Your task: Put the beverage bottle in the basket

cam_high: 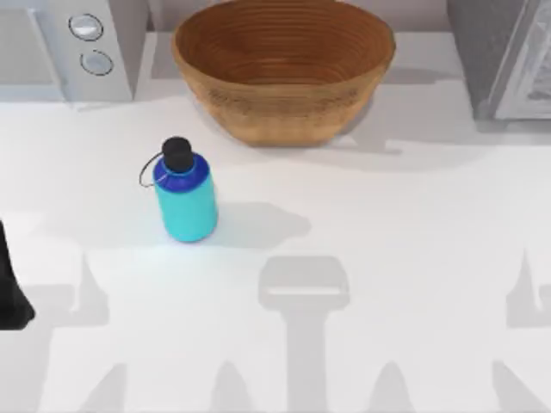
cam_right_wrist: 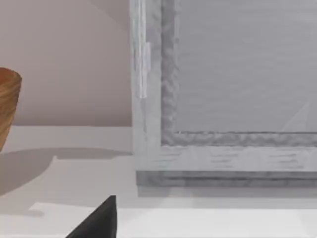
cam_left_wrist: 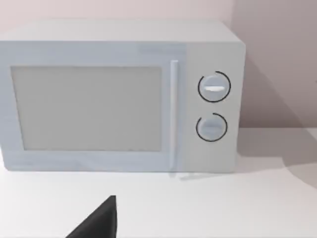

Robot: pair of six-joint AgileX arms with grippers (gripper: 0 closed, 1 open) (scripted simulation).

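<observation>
Nothing is done yet: the bottle (cam_high: 184, 200) stands untouched on the table (cam_high: 387, 224) before the basket (cam_high: 284, 69), and neither gripper's state can be told.

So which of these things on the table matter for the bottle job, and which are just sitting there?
For the job:
- beverage bottle, standing on the table's left half
- basket, at the back, middle

Just there:
- microwave, back left corner
- grey framed cabinet, back right corner
- left arm, parked at the left edge
</observation>
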